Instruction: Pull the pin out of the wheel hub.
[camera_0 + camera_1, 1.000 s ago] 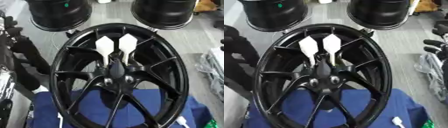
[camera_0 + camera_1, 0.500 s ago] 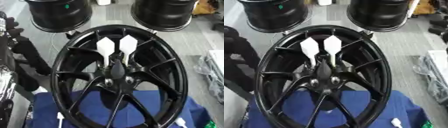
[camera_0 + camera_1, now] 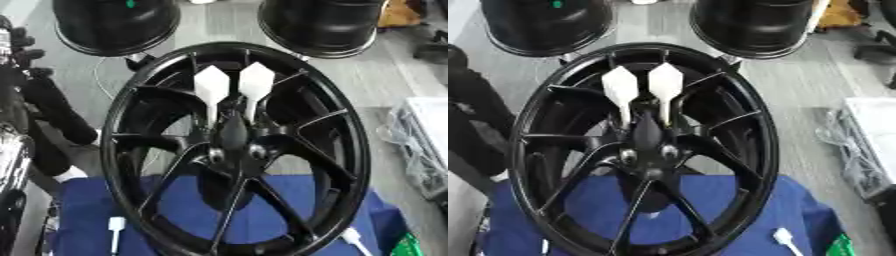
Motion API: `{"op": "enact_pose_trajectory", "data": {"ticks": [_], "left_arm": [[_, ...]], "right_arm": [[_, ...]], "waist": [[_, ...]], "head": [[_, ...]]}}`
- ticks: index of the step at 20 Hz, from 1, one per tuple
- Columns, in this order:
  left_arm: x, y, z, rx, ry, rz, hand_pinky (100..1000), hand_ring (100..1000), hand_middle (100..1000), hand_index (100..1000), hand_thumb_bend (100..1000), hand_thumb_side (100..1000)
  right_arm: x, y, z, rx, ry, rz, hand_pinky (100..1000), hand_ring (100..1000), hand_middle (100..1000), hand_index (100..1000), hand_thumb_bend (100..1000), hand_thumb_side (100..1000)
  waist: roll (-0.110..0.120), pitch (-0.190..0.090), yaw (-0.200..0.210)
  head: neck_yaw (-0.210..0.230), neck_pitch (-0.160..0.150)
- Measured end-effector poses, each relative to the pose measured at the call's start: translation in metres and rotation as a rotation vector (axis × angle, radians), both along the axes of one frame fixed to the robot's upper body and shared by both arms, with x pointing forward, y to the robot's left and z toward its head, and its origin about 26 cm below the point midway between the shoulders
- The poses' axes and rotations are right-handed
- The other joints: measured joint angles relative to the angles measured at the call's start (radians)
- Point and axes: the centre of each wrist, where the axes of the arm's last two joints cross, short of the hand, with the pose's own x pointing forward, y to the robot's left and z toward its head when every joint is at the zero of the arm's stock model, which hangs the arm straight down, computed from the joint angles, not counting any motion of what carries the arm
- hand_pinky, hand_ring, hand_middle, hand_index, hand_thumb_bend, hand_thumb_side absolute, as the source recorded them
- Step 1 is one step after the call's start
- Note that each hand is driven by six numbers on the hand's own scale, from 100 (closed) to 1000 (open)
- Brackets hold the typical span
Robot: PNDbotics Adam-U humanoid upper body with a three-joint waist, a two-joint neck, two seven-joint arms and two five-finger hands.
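Note:
A black spoked wheel hub (image 3: pixel 234 150) stands upright on a blue cloth (image 3: pixel 184 210). Two white pins with diamond-shaped heads (image 3: pixel 212 86) (image 3: pixel 256 82) stick up side by side out of its centre. My left arm and hand (image 3: pixel 24 60) show as a black mass at the left edge, apart from the rim and touching neither pin. A dark shape (image 3: pixel 883 46) at the upper right edge is the base of an office chair; it is far from the hub.
Two more black wheels (image 3: pixel 114 22) (image 3: pixel 324 20) stand behind the hub. Loose white pins (image 3: pixel 115 226) (image 3: pixel 783 236) lie on the cloth. A clear plastic-wrapped tray (image 3: pixel 427 145) sits at the right, and a green thing (image 3: pixel 411 247) at the lower right corner.
My right hand, earlier at the right edge, has left the view. The hub and both pins have stayed in place; the view has shifted slightly.

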Motion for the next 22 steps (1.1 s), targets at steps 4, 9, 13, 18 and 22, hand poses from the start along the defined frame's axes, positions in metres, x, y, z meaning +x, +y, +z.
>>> {"op": "enact_pose_trajectory", "data": {"ticks": [4,9,13,18,22], "left_arm": [[-0.001,0.003,0.001,0.003,-0.003,0.014,546,666,636,705,221,703],[-0.001,0.003,0.001,0.001,-0.003,0.019,546,666,635,705,223,703],[-0.001,0.004,0.002,0.008,-0.004,0.021,545,666,635,705,223,703],[-0.001,0.004,0.003,0.007,-0.003,0.02,545,666,635,705,223,704],[-0.001,0.005,0.003,0.012,-0.003,0.022,545,666,634,704,223,703]], "right_arm": [[-0.021,0.01,0.022,-0.212,-0.083,0.07,832,828,864,896,100,488],[-0.032,0.012,0.033,-0.515,-0.131,0.137,839,823,853,887,100,531],[-0.034,0.016,0.033,-0.685,-0.122,0.215,840,824,852,886,100,566],[-0.035,0.025,0.036,-0.864,-0.113,0.328,842,825,849,885,100,599],[-0.035,0.038,0.037,-0.988,-0.106,0.404,844,826,850,885,100,633]], "waist": [[-0.01,0.0,0.0],[-0.02,0.0,0.006],[-0.021,0.0,0.009],[-0.025,0.0,0.008],[-0.028,0.0,0.005]], "head": [[-0.004,0.0],[-0.014,0.0],[-0.02,-0.001],[-0.027,-0.001],[-0.028,-0.001]]}}
